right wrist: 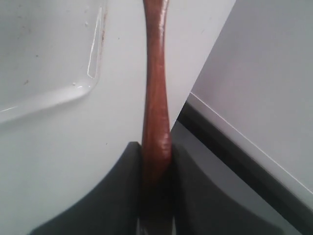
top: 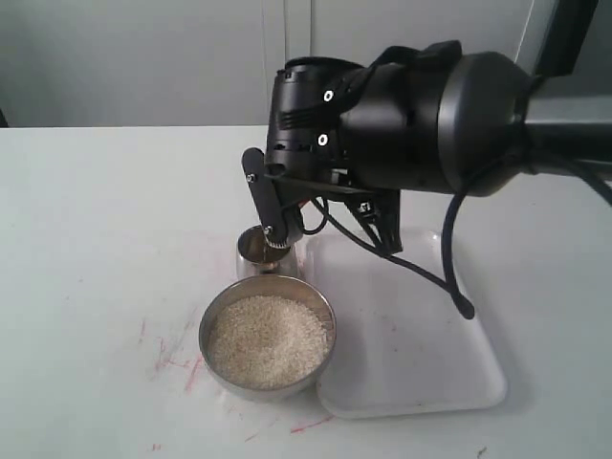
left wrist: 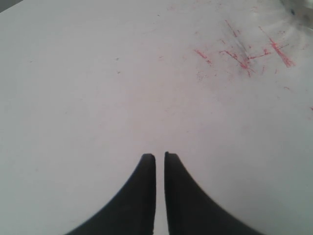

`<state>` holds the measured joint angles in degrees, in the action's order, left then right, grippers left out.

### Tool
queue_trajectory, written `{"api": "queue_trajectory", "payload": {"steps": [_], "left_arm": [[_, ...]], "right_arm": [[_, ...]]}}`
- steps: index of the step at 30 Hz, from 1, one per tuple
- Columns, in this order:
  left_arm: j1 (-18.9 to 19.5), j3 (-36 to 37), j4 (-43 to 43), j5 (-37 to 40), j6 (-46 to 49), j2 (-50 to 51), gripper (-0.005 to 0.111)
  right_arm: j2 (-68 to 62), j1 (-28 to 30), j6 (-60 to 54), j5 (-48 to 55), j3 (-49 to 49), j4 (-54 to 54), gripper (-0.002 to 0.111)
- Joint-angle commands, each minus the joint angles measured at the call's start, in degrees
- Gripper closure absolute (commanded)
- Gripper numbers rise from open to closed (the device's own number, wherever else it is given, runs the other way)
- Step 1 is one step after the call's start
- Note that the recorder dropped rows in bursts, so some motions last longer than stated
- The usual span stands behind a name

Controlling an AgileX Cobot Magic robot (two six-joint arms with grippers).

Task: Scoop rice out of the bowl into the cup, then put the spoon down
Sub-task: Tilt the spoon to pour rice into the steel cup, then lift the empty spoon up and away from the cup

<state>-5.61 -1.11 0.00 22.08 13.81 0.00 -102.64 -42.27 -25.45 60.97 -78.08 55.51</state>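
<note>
The steel bowl (top: 216,359), filled with off-white rice (top: 268,339), stands on the white table. Just behind it is the small steel cup (top: 251,252), partly covered by my right arm's black wrist (top: 402,124), which hangs above it. In the right wrist view my right gripper (right wrist: 156,145) is shut on the reddish-brown spoon (right wrist: 156,83) by its handle. The spoon's oval end is out of view. My left gripper (left wrist: 160,156) is shut on nothing, well above bare table, and does not show in the exterior view.
A white plastic tray (top: 411,363) lies right of the bowl, touching it; its corner (right wrist: 49,73) shows in the right wrist view. Red scribbles (top: 177,359) mark the table left of the bowl. The bowl's rim (left wrist: 298,7) is just visible from the left wrist.
</note>
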Motion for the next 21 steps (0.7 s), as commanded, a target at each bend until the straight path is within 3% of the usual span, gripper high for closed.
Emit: {"api": "queue_trajectory", "payload": {"steps": [1,9,16,21], "left_arm": [[-0.3,0.5,-0.3,2.8,-0.3,0.0,0.092],[-0.3,0.5,-0.3,2.8,-0.3,0.0,0.092],[-0.3,0.5,-0.3,2.8,-0.3,0.0,0.092],[-0.3,0.5,-0.3,2.8,-0.3,0.0,0.092]], "right_arm": [[-0.8,0.0,0.5,2.1,0.2,3.5,0.108],[-0.7,-0.6,12.7,2.1,0.2,2.8,0.108],[4.8,-0.5,24.4,3.8,0.2,-7.1,0.108],[10.1,1.3,24.3,9.0,0.2,-7.9,0.108]]}}
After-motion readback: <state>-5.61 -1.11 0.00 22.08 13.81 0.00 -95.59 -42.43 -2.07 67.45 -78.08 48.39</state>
